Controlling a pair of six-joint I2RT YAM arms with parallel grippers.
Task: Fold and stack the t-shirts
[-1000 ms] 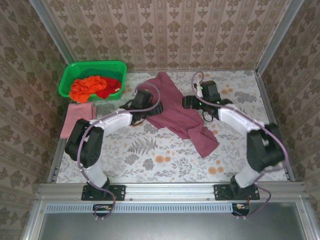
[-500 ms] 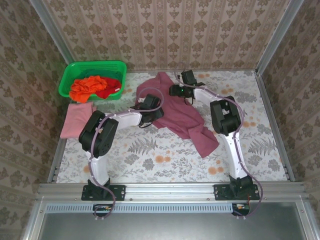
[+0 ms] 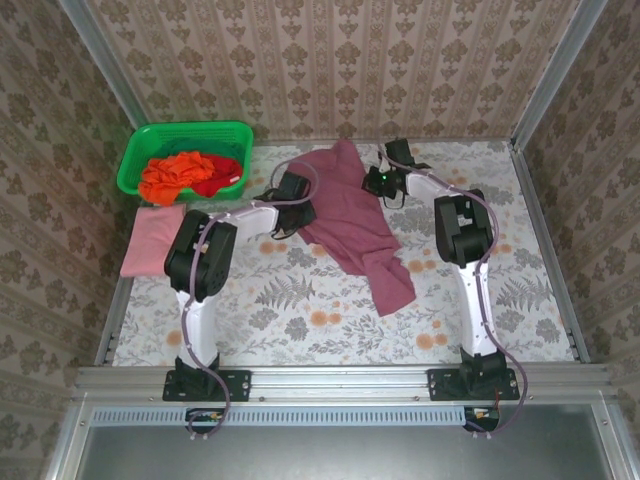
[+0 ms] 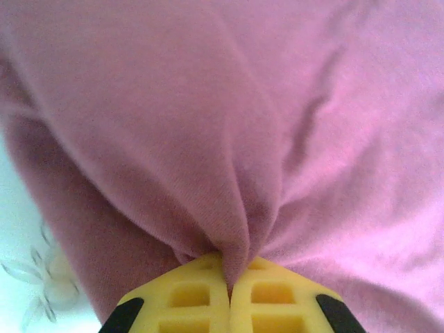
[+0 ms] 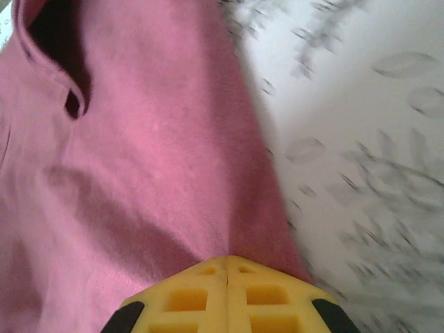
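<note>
Yellow fingertips (image 4: 187, 300) of the left gripper (image 4: 229, 277) are pressed together on a pinched ridge of the maroon t-shirt (image 4: 208, 125), with folds fanning away from the pinch. The right gripper (image 5: 227, 267) is likewise clamped on the same shirt, at its border where the cloth meets the patterned table (image 5: 361, 139).

Seen from above, the shirt lies rumpled to the right of the green basket (image 3: 190, 127), its long tail trailing towards the arms. The orange t-shirt (image 3: 175, 172) and the red t-shirt (image 3: 222, 180) sit bunched inside the basket. The pink t-shirt (image 3: 155, 235) lies just in front of it.

The step appears to be spreading the shirt out for folding. Doing it well probably means raising both grips together, drawing them apart evenly until the cloth is taut, then laying it flat away from the basket.
</note>
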